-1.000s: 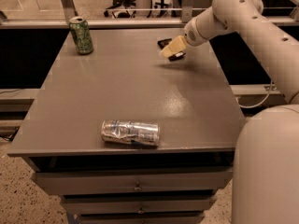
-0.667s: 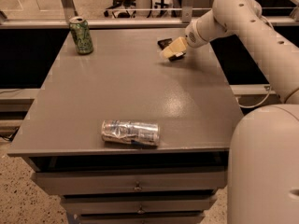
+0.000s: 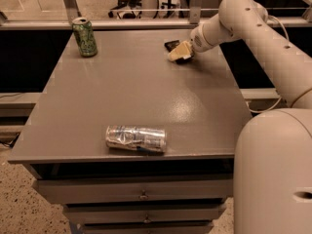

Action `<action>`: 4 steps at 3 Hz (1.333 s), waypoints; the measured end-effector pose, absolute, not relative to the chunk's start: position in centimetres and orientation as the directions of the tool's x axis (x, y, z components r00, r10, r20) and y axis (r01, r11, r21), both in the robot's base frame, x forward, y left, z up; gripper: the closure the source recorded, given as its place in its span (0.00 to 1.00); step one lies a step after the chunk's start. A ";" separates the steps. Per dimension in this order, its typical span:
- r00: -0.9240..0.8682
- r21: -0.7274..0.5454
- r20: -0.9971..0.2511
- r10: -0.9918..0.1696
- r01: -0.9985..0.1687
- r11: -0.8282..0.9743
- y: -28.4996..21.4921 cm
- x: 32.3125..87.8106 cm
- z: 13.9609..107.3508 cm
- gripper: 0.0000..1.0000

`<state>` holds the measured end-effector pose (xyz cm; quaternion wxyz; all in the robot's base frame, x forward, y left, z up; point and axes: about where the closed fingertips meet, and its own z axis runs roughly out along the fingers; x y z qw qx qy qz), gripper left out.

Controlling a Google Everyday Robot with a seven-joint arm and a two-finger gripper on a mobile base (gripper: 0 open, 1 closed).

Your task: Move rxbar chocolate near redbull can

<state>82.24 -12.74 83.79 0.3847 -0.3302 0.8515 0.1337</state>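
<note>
The rxbar chocolate [image 3: 171,45] is a small black bar lying flat at the table's far right, partly covered by my gripper. My gripper [image 3: 179,52] is down at the bar, its pale fingers right on it. The redbull can [image 3: 136,138] is silver and blue and lies on its side near the table's front edge, far from the bar and the gripper.
A green can [image 3: 85,36] stands upright at the far left corner of the grey table [image 3: 136,91]. My arm [image 3: 263,38] reaches in from the right over the table's right edge. Drawers sit below the tabletop. A rail runs behind the table.
The gripper has stayed at the bar at the far right with hardly any shift. Both cans are where they were.
</note>
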 end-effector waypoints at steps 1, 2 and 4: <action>-0.490 -0.019 -0.741 -0.460 -0.669 0.743 -12.4 82.2 83.4 0.59; -0.490 -0.019 -0.741 -0.460 -0.669 0.743 -12.4 82.2 83.5 0.83; -0.490 -0.019 -0.741 -0.460 -0.669 0.743 -12.4 82.2 83.9 1.00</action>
